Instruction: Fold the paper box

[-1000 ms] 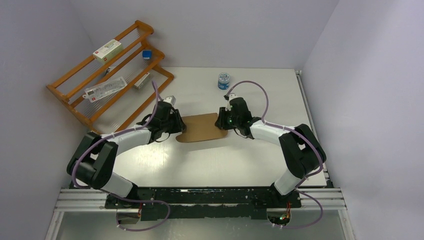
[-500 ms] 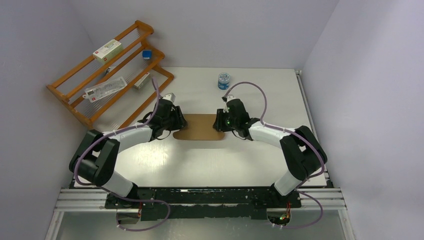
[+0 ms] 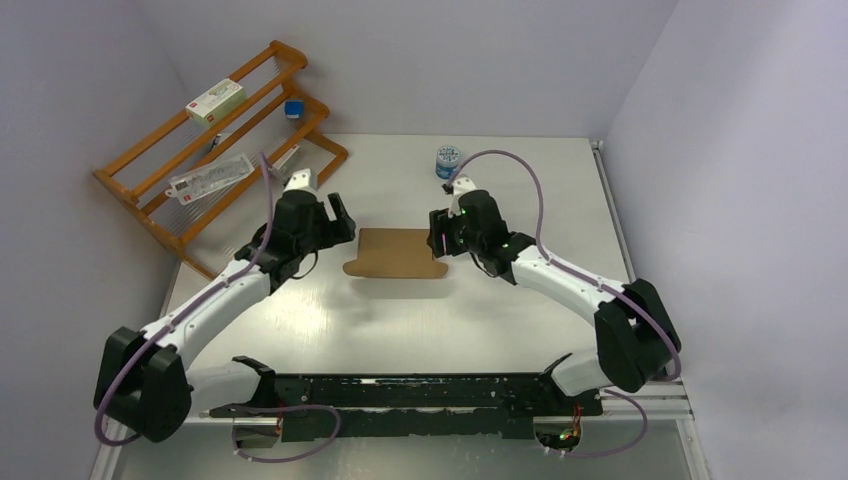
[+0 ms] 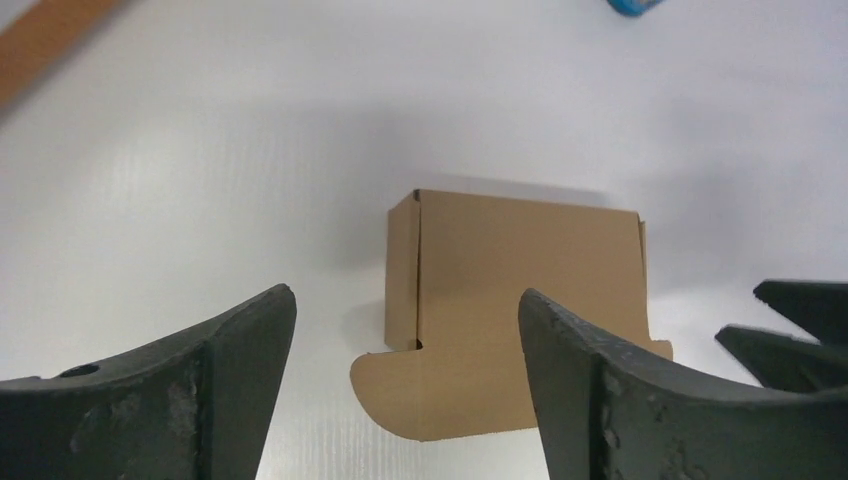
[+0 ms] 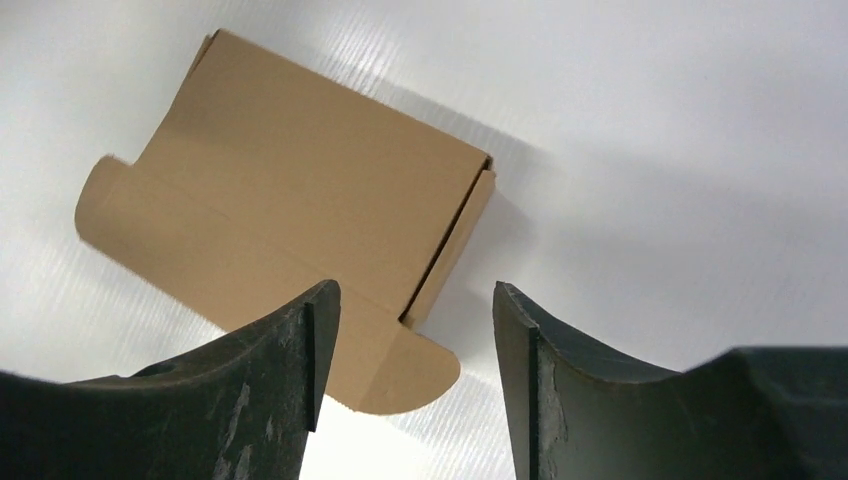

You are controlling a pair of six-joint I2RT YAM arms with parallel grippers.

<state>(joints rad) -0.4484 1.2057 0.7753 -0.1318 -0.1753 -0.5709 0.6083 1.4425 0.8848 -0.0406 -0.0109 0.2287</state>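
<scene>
Nearest you, along the table's (image 3: 400, 330) near edge, runs the black mounting rail (image 3: 400, 395) that carries both arm bases. Each arm reaches out from it toward the middle of the white surface. The paper box (image 3: 398, 252) lies there between the two grippers, low and rectangular with its top panel down. A flap with rounded ears juts out above the table from its near edge. Your left gripper (image 3: 338, 216) hangs to the left of the box and apart from it. In its wrist view the jaws stand wide apart, with nothing between them except the box (image 4: 520, 280) seen farther off on the table. That view also shows a narrow side wall on the box's left end. Your right gripper (image 3: 438, 236) sits at the box's right edge. Its jaws are spread too and grip nothing. Its wrist view shows the cardboard (image 5: 300, 190) beyond the fingers (image 5: 300, 350), and you cannot tell whether a tip touches the box. Farther back on the table, beyond the right gripper, stands a small blue jar with a white lid (image 3: 448, 161). In the far left corner a slatted wooden rack (image 3: 300, 140) leans against the wall. It holds a white printed carton (image 3: 215, 100) on top, a small blue block (image 3: 292, 108) beside it and a flat clear packet (image 3: 210, 176) lower down.
</scene>
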